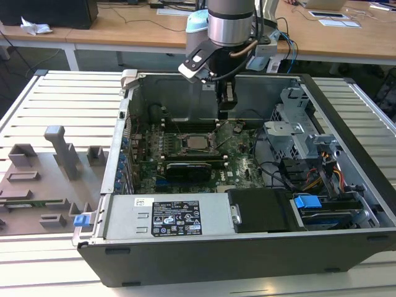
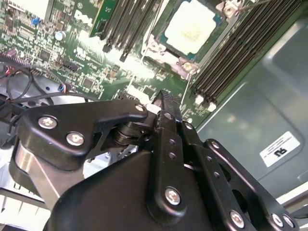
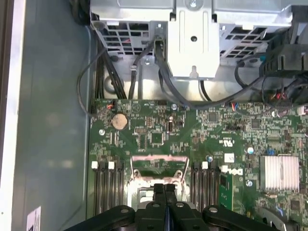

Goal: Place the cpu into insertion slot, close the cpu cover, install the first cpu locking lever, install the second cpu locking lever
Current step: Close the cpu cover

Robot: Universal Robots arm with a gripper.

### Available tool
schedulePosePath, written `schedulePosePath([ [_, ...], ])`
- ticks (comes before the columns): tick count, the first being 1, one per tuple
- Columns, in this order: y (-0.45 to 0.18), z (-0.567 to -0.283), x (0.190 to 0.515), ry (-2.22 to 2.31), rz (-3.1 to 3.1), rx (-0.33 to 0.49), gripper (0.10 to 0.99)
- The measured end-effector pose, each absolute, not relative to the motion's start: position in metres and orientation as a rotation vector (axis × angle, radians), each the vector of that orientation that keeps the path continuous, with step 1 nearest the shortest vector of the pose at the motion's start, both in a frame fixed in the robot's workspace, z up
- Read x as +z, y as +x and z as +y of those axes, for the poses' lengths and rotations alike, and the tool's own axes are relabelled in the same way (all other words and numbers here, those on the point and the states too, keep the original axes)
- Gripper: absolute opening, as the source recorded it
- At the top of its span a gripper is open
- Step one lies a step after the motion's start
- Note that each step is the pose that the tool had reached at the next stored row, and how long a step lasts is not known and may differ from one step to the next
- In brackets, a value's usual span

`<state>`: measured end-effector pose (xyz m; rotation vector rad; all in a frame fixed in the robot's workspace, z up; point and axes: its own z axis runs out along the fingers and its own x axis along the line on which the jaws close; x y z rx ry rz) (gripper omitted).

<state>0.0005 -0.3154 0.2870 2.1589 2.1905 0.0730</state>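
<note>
1. The cpu [image 2: 192, 26] lies flat in the insertion slot [image 2: 185, 66], its pale metal top bare and facing up. The first step looks done.
2. The cpu cover [image 3: 156, 159] seems to stand raised at one edge of the slot, with green board showing through its square opening. Closing it is likely the step in hand.
3. The claw [image 3: 165, 188] hangs just beside the slot, above the board, its two fingers pressed together and holding nothing.
4. That step calls for a gentle push with the closed tips to bring the frame down flat around the chip, without touching the chip itself.
5. Black memory slots [image 2: 240, 53] run along both sides of the insertion slot.
6. Around the slot and its board stands the open computer case [image 1: 260, 260], resting on the tabletop [image 1: 55, 86].
</note>
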Motion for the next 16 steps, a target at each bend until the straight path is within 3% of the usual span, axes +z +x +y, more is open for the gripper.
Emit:
schedulePosePath([
  [16, 0.038, -0.315, 0.287, 2.159, 2.191, 0.064, 0.106],
])
